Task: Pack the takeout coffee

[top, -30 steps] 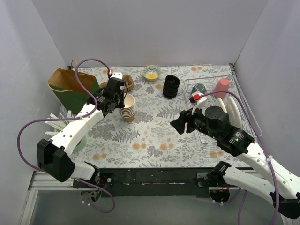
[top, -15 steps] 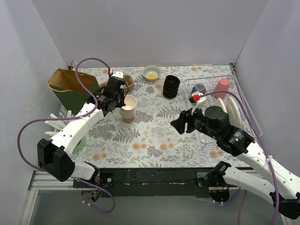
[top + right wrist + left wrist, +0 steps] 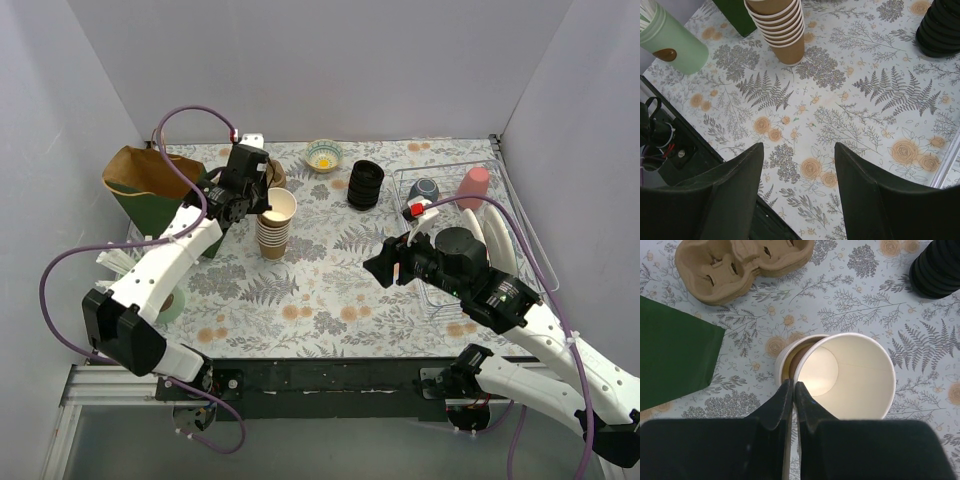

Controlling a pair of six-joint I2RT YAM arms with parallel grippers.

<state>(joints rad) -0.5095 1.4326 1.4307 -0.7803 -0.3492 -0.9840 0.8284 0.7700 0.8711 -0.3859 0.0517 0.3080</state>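
Note:
The things for the takeout coffee are in view. My left gripper (image 3: 262, 205) (image 3: 792, 385) is shut on the near rim of a lidless brown paper cup (image 3: 281, 205) (image 3: 850, 375), cream-white inside. That cup sits raised and shifted right over the stack of paper cups (image 3: 271, 238) (image 3: 785, 360) (image 3: 780, 30). A stack of black lids (image 3: 365, 185) (image 3: 937, 270) (image 3: 940, 27) stands to the right of the cups. My right gripper (image 3: 385, 265) (image 3: 799, 170) hangs open over bare tablecloth right of the middle, with nothing between its fingers.
A cardboard cup carrier (image 3: 272, 175) (image 3: 740, 265) lies behind the cups. A paper bag, green outside (image 3: 150, 185) (image 3: 670, 360), stands at the left. A pale green tumbler (image 3: 670, 40) is at the front left. A small bowl (image 3: 324, 154) and a wire rack (image 3: 500, 250) with a pink cup (image 3: 473, 187) are at the back and right.
My left gripper closed on the top cup's rim and lifted it up and slightly back off the stack. The right arm has hardly moved.

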